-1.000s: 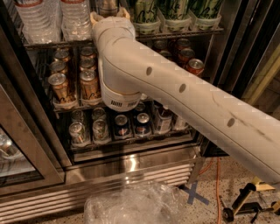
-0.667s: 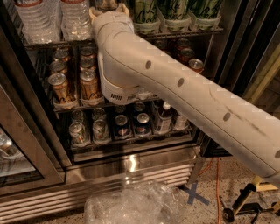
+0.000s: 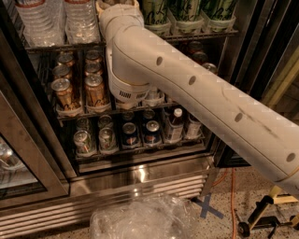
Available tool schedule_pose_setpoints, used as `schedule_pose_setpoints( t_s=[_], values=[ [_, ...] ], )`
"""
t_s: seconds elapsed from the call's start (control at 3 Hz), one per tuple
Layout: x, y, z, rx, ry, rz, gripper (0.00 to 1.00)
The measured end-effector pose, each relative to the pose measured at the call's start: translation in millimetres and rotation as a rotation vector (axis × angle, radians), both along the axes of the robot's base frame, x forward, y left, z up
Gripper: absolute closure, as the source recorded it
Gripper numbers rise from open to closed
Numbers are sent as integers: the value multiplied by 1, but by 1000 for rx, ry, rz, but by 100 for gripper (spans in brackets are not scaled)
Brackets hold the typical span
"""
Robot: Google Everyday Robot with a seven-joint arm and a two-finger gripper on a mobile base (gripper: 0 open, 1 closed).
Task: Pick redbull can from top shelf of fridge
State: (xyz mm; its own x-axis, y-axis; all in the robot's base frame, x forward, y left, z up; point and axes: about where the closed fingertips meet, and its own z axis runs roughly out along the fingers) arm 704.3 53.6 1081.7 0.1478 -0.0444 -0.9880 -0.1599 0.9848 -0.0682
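1. since the gripper point(image 3: 117, 3) sits right at the top edge of the view, above the wrist and between the water bottles point(image 3: 60, 21) and the green-and-white cans point(image 3: 187, 11), i cannot tell whether its jaws are apart, together or clamped on anything.
2. i can't see the redbull can; i judge it stands on the top shelf point(image 3: 203, 33) in the slot the arm point(image 3: 187, 98) hides, at or behind the gripper.
3. i read the step in hand as closing on that can. i'd keep the approach level with the shelf and centred on the can, so neither neighbour gets nudged. i'd clamp at mid-body, because a slim smooth can may slip or tip.
4. for the pull-out, i'd lift just clear of the front rail, then draw straight back.
5. further out, the elbow hangs in front of the gold cans point(image 3: 96, 91) on the rack below, so i'd watch that the forearm clears the fridge point(image 3: 140, 175) frame.
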Motion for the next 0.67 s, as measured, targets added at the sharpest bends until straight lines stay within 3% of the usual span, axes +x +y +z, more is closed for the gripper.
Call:
schedule_pose_setpoints(
  t_s=[0.67],
  values=[
    [4, -2, -9, 13, 28, -5, 81]
  ],
)
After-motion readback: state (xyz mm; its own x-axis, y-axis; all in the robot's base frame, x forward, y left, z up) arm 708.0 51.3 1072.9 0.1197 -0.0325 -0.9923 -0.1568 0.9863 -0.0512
